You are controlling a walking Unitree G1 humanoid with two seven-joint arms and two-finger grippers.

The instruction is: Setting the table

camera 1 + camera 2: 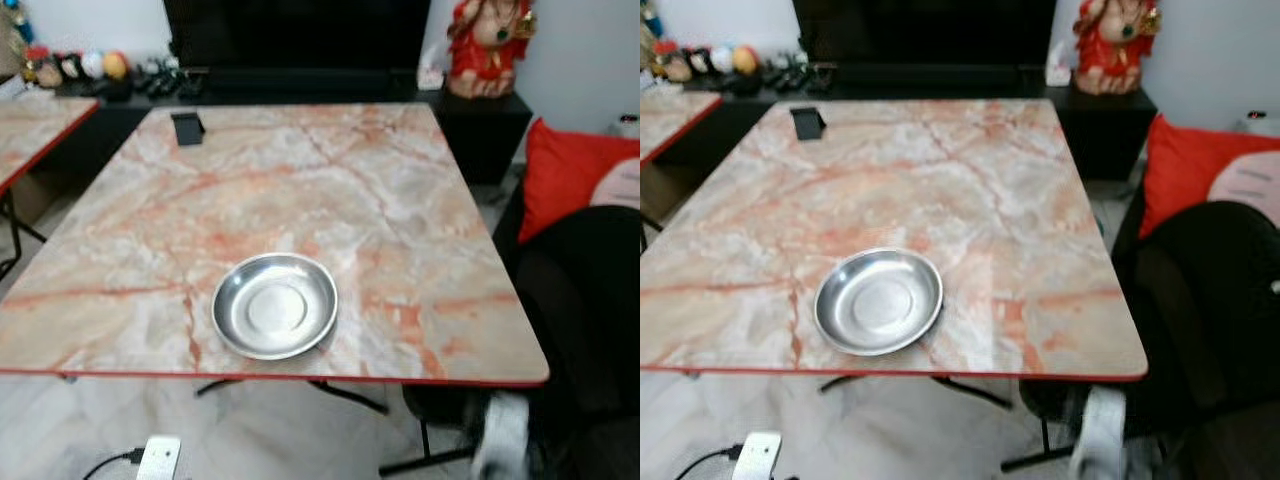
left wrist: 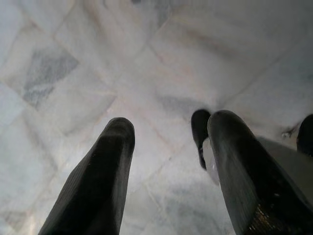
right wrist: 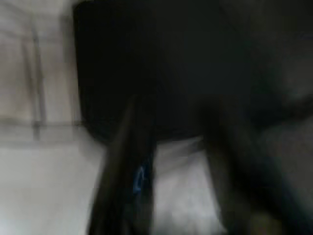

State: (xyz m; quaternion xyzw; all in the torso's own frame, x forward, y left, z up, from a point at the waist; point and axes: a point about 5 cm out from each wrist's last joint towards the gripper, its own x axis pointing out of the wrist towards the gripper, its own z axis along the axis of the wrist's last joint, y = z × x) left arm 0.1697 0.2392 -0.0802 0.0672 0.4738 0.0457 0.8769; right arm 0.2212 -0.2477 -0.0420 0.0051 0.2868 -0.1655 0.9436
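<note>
Steel bowl (image 1: 274,305) near table (image 1: 420,180) edge

On the marble table (image 1: 330,180), only a steel bowl (image 1: 274,305) at lower centre and a small black stand (image 1: 187,127) at upper left block passage.

I see a small black stand (image 1: 187,127) near the table's far left corner, a red figurine (image 1: 487,45) on the dark cabinet (image 1: 480,120) beyond, and a red cushion (image 1: 565,172) off the right edge.
</note>
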